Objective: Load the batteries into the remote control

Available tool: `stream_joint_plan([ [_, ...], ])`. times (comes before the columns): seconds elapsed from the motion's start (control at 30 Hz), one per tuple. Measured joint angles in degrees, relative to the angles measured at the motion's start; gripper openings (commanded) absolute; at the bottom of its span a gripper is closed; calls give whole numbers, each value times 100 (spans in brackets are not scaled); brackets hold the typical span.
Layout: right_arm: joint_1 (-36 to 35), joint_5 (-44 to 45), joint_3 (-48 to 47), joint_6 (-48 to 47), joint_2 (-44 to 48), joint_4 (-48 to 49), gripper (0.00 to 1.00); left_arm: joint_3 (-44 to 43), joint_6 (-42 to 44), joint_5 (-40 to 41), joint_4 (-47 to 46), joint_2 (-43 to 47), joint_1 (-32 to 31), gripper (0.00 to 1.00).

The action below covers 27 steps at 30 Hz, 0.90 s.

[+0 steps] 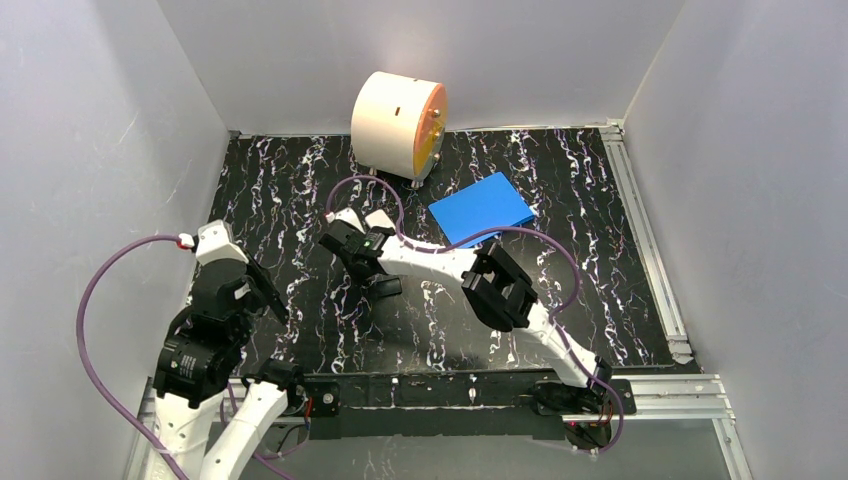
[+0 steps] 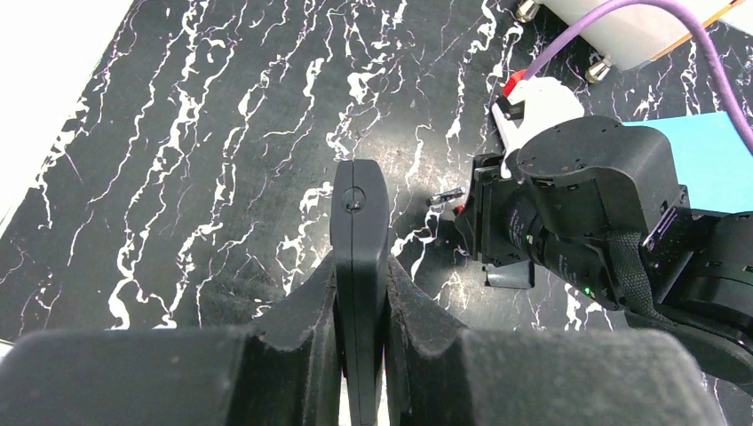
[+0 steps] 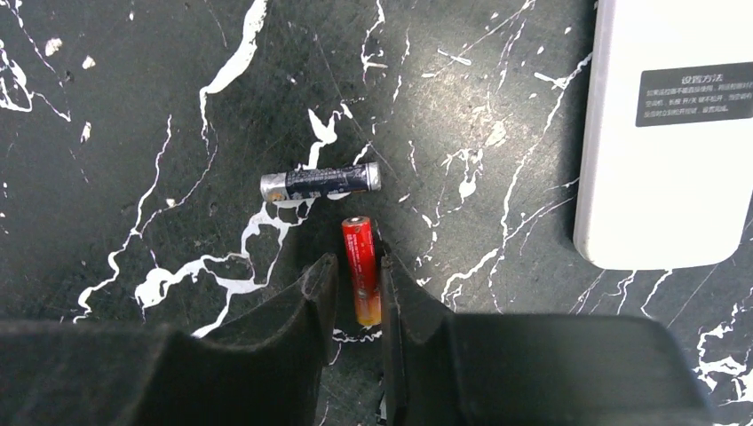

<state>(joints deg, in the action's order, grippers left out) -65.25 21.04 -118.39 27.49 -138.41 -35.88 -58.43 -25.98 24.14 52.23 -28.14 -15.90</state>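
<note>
My left gripper (image 2: pixel 360 266) is shut on a black remote (image 2: pixel 358 204), held edge-on above the table; in the top view this gripper (image 1: pixel 262 290) is at the left. My right gripper (image 3: pixel 358 259) points down at the table, its jaws narrowly apart around an orange-red battery (image 3: pixel 361 266) that lies between them. The right finger touches it and a small gap shows on the left. A dark battery (image 3: pixel 320 181) lies crosswise just beyond. A white remote (image 3: pixel 666 133) lies face down to the right. In the top view the right gripper (image 1: pixel 345 250) hides the batteries.
A cream cylinder with an orange face (image 1: pixel 398 123) stands at the back. A blue flat box (image 1: pixel 482 208) lies right of centre. A small black flat piece (image 1: pixel 386 287) lies by the right wrist. White walls enclose the table; a metal rail (image 1: pixel 640 220) runs along its right.
</note>
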Motion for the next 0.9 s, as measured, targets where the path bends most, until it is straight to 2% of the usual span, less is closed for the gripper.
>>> stream_joint_plan([
  [0.23, 0, -46, -4, -46, -2, -7, 14, 0, 2, -11, -59, -44, 0, 0],
  [0.47, 2, 42, 181, -74, 120, 9, 13, 11, 70, -448, -332, -138, 0, 0],
  [0.67, 131, 219, 1519, -4, 1255, 92, 13, 164, 249, -1731, -944, -446, 0, 0],
  [0.9, 964, 192, 2942, 229, 3582, 885, 16, 216, 284, -3919, -2122, -1528, 0, 0],
])
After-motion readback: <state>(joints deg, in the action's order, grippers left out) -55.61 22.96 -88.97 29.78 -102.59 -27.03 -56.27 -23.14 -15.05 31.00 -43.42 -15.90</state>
